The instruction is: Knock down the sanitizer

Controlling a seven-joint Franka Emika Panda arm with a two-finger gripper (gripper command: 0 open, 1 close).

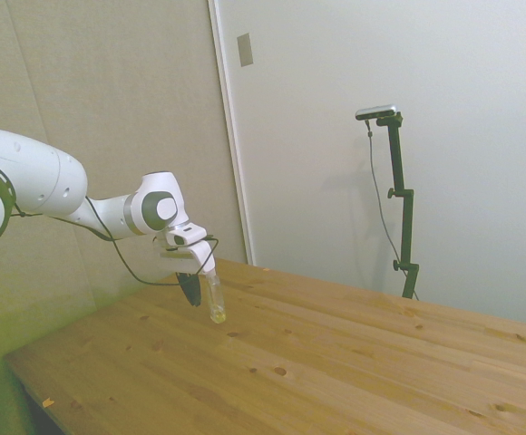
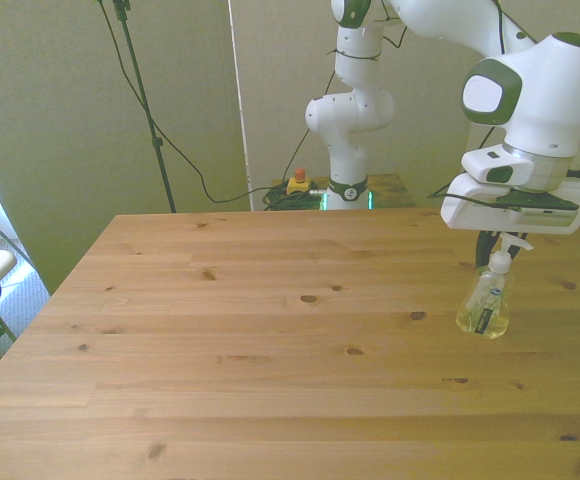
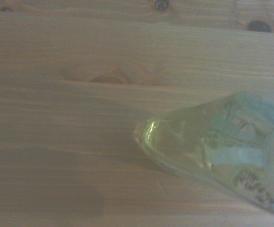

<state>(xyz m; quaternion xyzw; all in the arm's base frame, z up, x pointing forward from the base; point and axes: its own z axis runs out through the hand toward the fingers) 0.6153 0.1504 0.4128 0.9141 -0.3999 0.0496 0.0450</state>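
Clear plastic catches the light on the sanitizer [image 2: 484, 304], a slim bottle with a white pointed nozzle cap and a yellowish pool at its base, a printed label on its side. It stands on the knotty, pale wooden desk [image 2: 270, 330] near the front view's right edge, leaning a little in the side view [image 1: 215, 299]. Up close its base looks rounded and glassy [image 3: 208, 146] against the streaked grain. The claw [image 1: 193, 288] hangs just beside the bottle's top, dark fingers pointing down; I cannot tell whether they are spread or pressed together.
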